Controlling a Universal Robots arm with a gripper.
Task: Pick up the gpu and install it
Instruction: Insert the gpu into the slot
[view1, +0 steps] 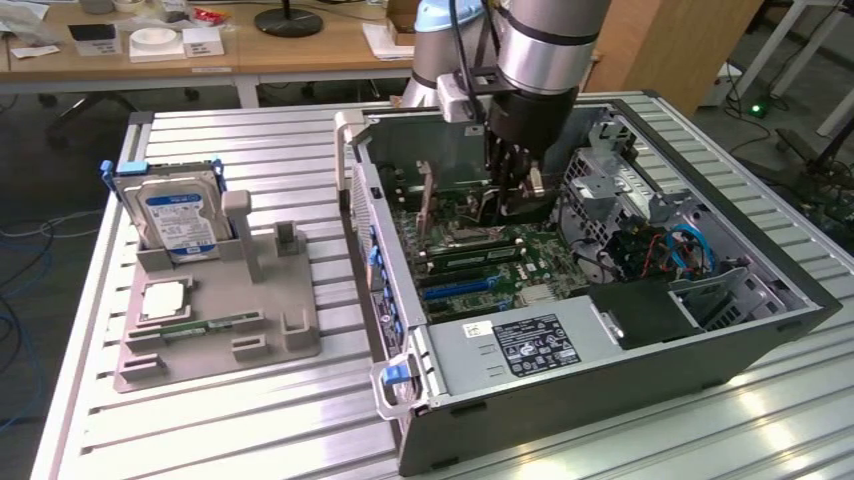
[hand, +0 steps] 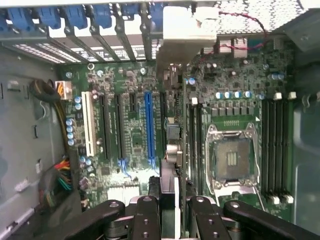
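Observation:
The gpu (hand: 171, 107) appears edge-on in the wrist view as a thin dark card, with its pale bracket strip (hand: 186, 30) reaching the case's rear slot openings. My gripper (hand: 172, 202) is shut on the card's near end, one black finger (hand: 145, 215) on each side. In the exterior view, my gripper (view1: 514, 195) is down inside the open computer case (view1: 747, 330), over the motherboard (view1: 487, 265). The card stands on edge just beside the blue expansion slot (hand: 148, 125). I cannot tell whether it touches the board.
A grey fixture (view1: 254, 300) at the exterior view's left holds the silver hard drive (view1: 180, 215), a processor chip (view1: 163, 300) and a memory stick (view1: 214, 325). Inside the case are the empty processor socket (hand: 232, 157), a wire bundle (hand: 55, 177) and the power supply (view1: 534, 345).

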